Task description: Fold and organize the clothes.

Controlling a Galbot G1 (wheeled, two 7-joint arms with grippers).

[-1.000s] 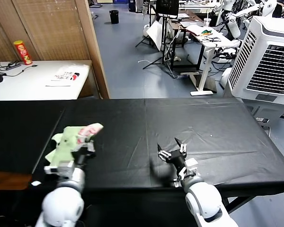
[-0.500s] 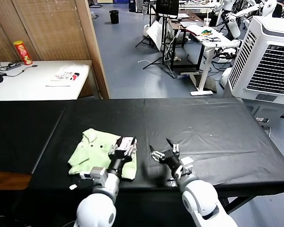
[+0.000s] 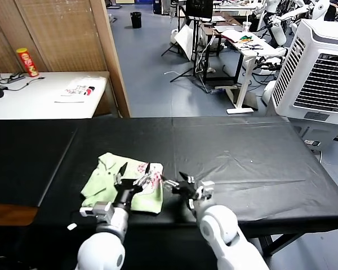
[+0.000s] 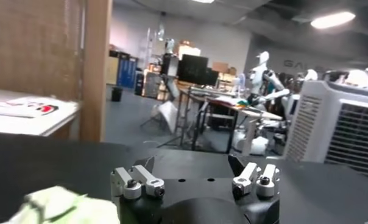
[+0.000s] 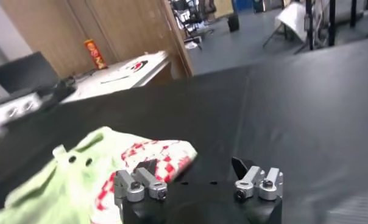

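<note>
The T-shirt (image 3: 124, 183) is lying folded into a small bundle on the black table (image 3: 259, 163), toward its near edge and left of centre, with the checkered print (image 3: 148, 175) facing up on the side nearest the right gripper. The left gripper (image 3: 132, 171) is hovering over that bundle with its fingers spread and nothing between them. The right gripper (image 3: 177, 184) is moving in toward the shirt's printed edge, fingers likewise spread and empty.

The thin fabric is looking loosely stacked, so the top flap could be springing back open. Either gripper, being so close, could be snagging the edge and dragging the fold apart.

A second ago the left gripper was clamping the shirt farther left; since then it has carried it toward the centre and let go, while the right gripper has edged closer.
</note>
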